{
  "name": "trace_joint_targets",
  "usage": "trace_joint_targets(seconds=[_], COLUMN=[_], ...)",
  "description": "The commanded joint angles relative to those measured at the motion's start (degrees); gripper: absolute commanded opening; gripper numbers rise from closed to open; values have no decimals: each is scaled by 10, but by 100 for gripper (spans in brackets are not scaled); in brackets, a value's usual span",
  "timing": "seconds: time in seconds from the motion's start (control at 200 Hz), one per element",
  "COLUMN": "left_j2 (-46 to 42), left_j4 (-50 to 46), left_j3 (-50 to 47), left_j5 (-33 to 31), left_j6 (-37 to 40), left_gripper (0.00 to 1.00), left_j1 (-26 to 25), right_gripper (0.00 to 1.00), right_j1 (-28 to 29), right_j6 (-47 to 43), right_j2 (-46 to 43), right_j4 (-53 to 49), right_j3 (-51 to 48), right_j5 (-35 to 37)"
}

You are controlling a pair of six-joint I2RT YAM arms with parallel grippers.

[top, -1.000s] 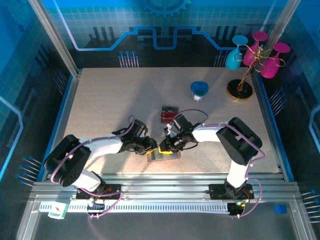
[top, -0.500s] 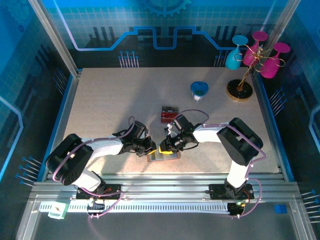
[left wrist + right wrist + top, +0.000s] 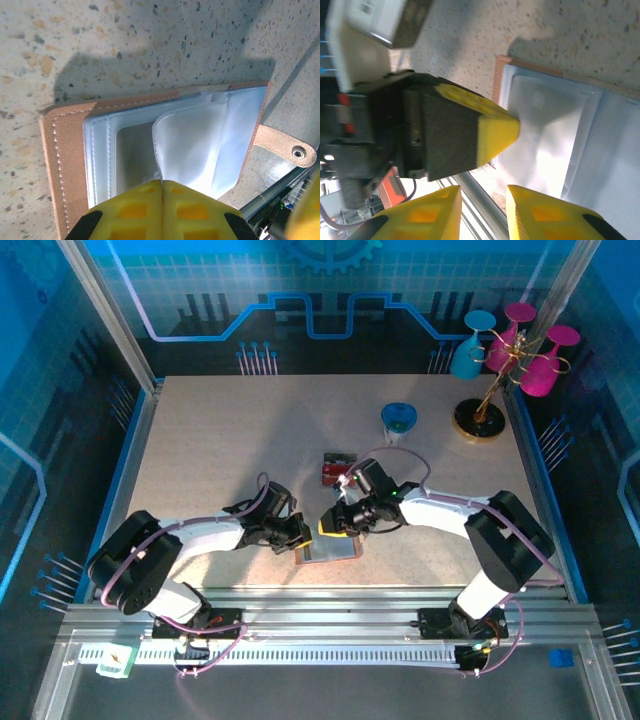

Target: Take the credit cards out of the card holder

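Leather-look skin, clear film, speckled stone

Tan leather-like outside on the card holder (image 3: 62, 150), matt and finely grained, pale stitching along the rim; inside, clear plastic sleeves (image 3: 200, 145), glossy and a little wrinkled; small shiny metal snap (image 3: 299, 151) on the leather-like strap; bench (image 3: 150, 35) like speckled terrazzo, smooth, low sheen; yellow moulded pads on the left gripper (image 3: 162, 186), matt, with square recesses; same on the right gripper (image 3: 482, 197).

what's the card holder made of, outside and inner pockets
Outside, the card holder looks like tan leather or an imitation, matte, with a stitched seam along the rim. The inner pockets look like thin clear plastic: glossy, translucent, creased. The snap is probably metal: small, shiny.
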Motion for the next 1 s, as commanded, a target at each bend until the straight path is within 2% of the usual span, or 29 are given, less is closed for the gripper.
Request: trace_joint_targets(seconds=[0.0, 0.31, 0.38, 0.515, 0.635, 0.91, 0.995], left_j2=[-16, -14, -11, -4, 3, 39, 53], left_j4=[-31, -55, -55, -51, -48, -29, -26], left_j3=[6, 52, 64, 80, 91, 121, 133], left_j5=[2, 13, 19, 30, 40, 46, 46], left_j6=[26, 61, 64, 63, 63, 54, 51], left_gripper=[0, 1, 6, 22, 32, 41, 46], left_j1=[8, 11, 10, 7, 0, -26, -34], right_gripper=[30, 30, 30, 30, 30, 30, 30], right_j1=[-13, -31, -32, -34, -37, -49, -58], right_j6=[-16, -23, -22, -18, -16, -20, -21], right_j2=[-29, -60, -66, -76, -84, -117, -133], right_j4=[-47, -71, -68, -66, -67, -85, -92], right_j3=[15, 15, 9, 0, -5, -16, -21], right_j5=[15, 20, 21, 25, 29, 38, 43])
